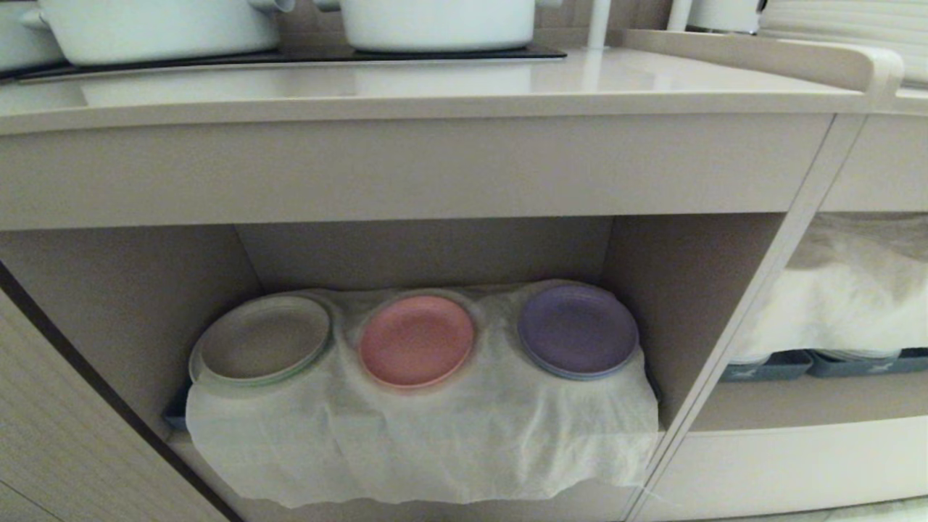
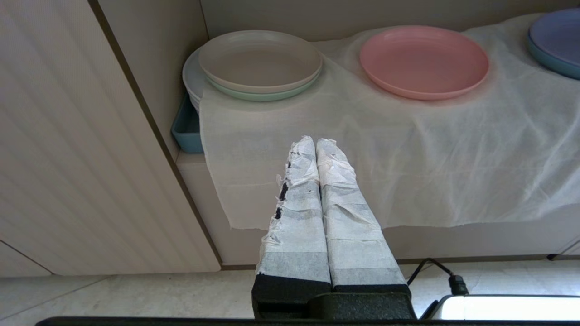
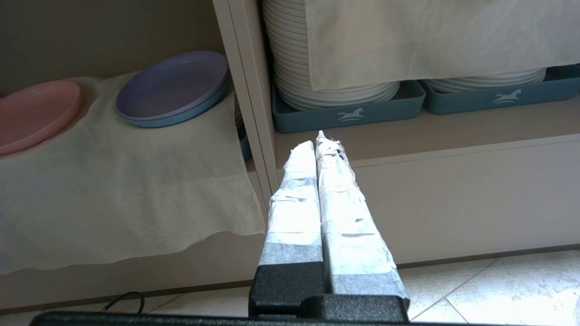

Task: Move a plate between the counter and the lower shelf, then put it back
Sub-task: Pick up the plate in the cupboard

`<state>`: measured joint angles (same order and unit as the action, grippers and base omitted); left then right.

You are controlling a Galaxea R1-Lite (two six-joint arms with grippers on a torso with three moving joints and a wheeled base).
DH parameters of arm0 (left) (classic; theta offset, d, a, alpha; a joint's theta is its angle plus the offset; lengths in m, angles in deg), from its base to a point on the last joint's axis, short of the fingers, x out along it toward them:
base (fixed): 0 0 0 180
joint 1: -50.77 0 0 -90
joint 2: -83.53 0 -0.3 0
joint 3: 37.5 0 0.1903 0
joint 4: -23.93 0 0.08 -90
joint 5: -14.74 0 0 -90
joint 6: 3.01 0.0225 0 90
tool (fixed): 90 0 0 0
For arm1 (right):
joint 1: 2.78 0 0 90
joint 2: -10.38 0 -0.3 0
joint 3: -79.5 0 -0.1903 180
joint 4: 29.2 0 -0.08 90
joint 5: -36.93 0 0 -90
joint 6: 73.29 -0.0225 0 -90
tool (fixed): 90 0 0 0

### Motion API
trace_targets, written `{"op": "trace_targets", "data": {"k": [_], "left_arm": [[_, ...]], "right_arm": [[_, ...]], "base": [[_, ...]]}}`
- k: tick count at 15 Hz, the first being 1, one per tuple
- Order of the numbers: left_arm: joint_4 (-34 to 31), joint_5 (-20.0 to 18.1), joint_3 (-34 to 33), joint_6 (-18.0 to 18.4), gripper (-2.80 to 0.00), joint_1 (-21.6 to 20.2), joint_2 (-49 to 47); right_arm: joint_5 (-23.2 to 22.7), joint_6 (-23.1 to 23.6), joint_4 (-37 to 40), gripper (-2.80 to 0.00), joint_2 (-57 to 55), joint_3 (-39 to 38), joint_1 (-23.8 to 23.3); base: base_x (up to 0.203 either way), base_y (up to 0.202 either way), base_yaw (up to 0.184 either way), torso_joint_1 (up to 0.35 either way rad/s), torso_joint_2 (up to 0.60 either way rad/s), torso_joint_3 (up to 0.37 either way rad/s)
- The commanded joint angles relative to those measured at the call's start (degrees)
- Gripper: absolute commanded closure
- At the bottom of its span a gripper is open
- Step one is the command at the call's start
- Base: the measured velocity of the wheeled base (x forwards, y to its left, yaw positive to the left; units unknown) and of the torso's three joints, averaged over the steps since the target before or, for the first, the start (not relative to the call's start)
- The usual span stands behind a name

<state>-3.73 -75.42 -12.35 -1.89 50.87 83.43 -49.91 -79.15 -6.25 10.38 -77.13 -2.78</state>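
Opening step, nothing grasped. The plate (image 1: 416,339) lay at centre of the head view on the white cloth (image 1: 435,442) of the lower shelf (image 1: 667,290), between the beige plate (image 1: 264,338) and the purple plate (image 1: 578,330). The counter (image 1: 435,90) ran across the top of the frame. Left gripper (image 2: 316,141) and right gripper (image 3: 315,141) both had fingers pressed together, empty, short of the shelf. Judged next: open one gripper, reach in and take the pink rim.
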Motion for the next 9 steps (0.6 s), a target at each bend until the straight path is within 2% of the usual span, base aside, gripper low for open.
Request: {"op": "trace_targets", "data": {"k": [1, 9], "left_arm": [[-0.02, 0.07, -0.02, 0.02, 0.0, -0.01, 0.1], [-0.02, 0.16, -0.11, 0.64, 0.0, -0.01, 0.1]], "right_arm": [[0.01, -0.02, -0.02, 0.0, 0.0, 0.0, 0.0], [0.01, -0.02, -0.02, 0.0, 0.0, 0.0, 0.0]], "base": [[0.0, 0.0, 0.0, 0.0, 0.0, 0.0], [0.0, 0.0, 0.0, 0.0, 0.0, 0.0]]}}
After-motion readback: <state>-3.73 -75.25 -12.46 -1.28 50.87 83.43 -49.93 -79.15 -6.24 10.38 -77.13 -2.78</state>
